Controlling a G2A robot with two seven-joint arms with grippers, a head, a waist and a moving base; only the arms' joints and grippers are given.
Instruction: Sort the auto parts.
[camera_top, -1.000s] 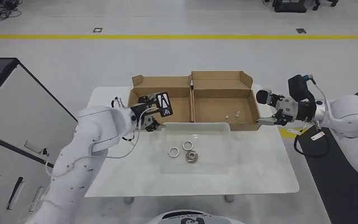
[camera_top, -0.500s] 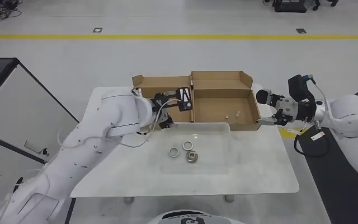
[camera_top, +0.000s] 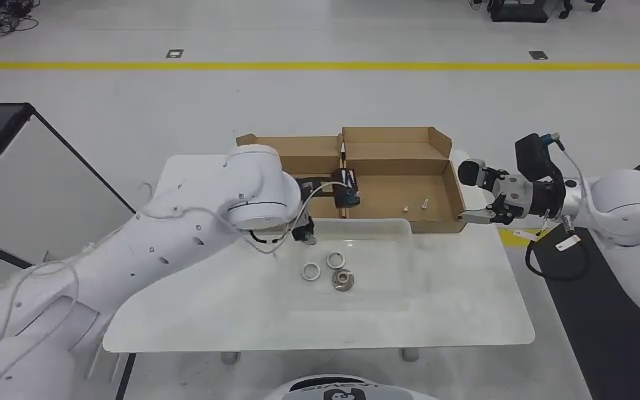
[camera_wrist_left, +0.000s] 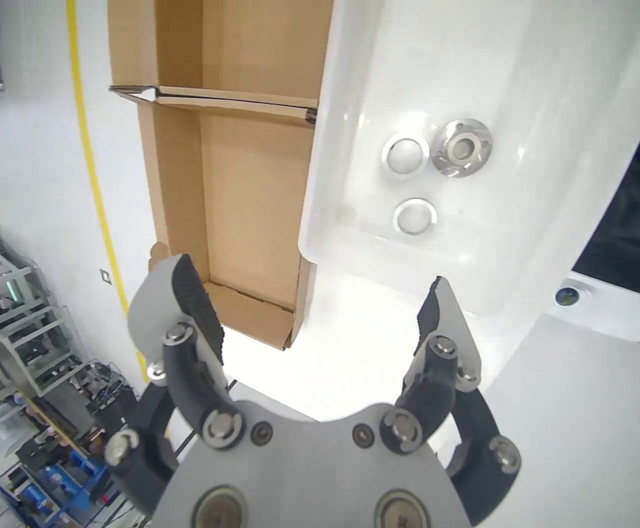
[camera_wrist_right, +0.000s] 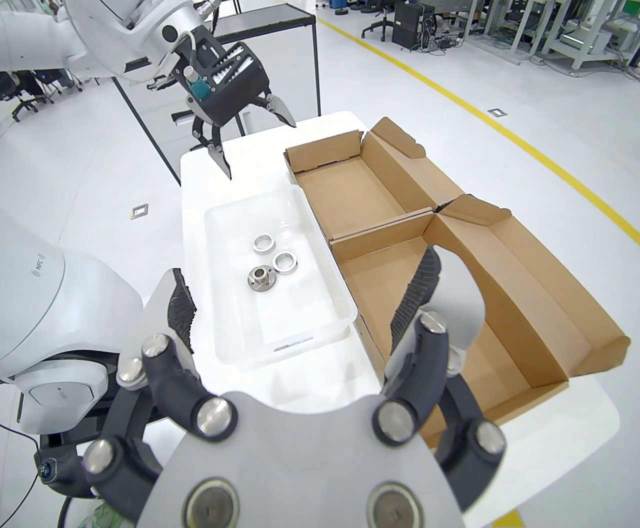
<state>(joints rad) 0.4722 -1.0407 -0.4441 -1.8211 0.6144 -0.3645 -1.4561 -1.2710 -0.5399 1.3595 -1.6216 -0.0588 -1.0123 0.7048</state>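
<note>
Left jaws are held spread, empty, angled down; beyond them the flanged hub (camera_wrist_left: 461, 148) is seated flange-down in the tray (camera_wrist_left: 320, 150), bore upright. Right jaws are spread.

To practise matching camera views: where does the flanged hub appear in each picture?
Top view: hub in the white tray, near the table's middle.
Left wrist view: hub in the tray, beside the two rings.
Right wrist view: hub in the tray, beside both rings.
Shared landmark: the tray beside the cardboard boxes.
</note>
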